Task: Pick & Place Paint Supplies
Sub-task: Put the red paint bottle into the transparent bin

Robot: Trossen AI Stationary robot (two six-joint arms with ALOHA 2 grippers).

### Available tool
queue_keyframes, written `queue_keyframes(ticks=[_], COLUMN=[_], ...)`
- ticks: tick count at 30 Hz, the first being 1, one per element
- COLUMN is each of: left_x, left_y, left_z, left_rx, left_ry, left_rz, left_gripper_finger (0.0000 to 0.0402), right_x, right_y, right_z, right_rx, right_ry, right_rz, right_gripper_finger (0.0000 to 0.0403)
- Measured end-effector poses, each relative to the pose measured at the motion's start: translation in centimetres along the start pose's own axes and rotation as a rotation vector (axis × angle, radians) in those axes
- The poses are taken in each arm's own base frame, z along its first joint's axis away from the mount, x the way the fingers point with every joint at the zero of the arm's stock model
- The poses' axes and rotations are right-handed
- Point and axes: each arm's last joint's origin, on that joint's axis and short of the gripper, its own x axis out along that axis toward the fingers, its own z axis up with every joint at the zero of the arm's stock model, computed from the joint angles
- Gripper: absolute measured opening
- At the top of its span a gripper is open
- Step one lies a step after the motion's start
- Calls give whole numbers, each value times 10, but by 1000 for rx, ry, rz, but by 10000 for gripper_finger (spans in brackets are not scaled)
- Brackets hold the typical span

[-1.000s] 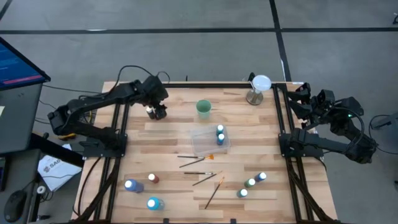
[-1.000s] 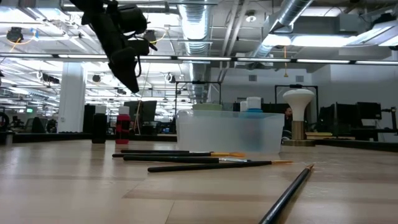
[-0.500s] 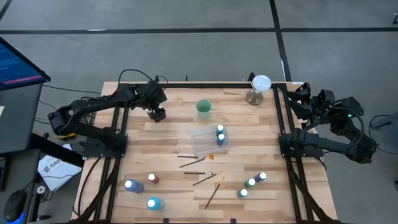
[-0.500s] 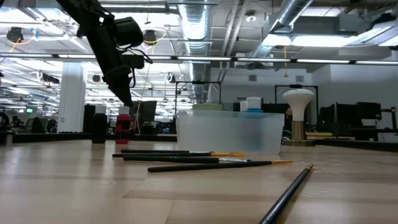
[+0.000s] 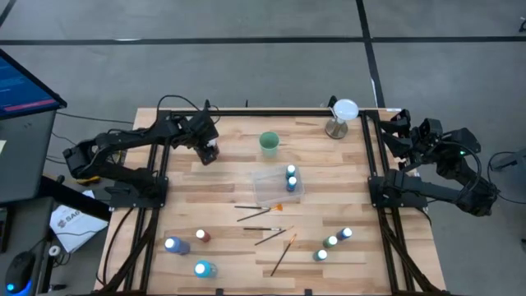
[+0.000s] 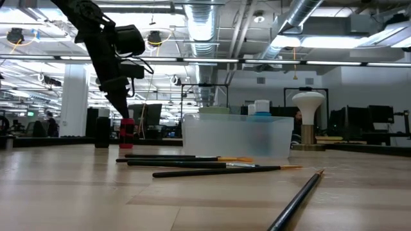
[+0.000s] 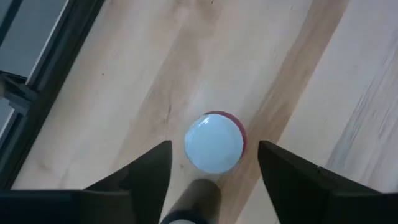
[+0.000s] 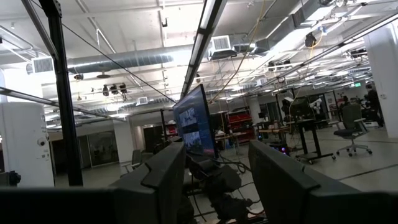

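Wooden table (image 5: 230, 177), left jaws spread above red bottle (image 7: 214, 142), right jaws spread, parked.

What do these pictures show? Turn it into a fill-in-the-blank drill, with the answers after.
The left hand hangs open over a red bottle with a ___ cap.
The clear tray holds ___ blue bottles.
The paintbrushes lie on the ___, not in the tray.
The right hand waits off the table's ___ side.
Missing words: white; two; table; right.
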Motion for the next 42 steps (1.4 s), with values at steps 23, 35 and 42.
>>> queue_keyframes(ticks=[23,35,42], left_x=[0,-1,-6], left_y=[1,-2,-15], left_z=[6,6,13], left_rx=[-15,-80,-101], left_ry=[-58,-59,-84], left_rz=[0,-10,-53], left_gripper_finger=[112,112,112], right_x=[0,0,0], right_y=[0,0,0], right_z=[0,0,0], right_rx=[0,0,0], right_ry=[0,0,0], right_rz=[0,0,0], right_gripper_finger=[172,172,172])
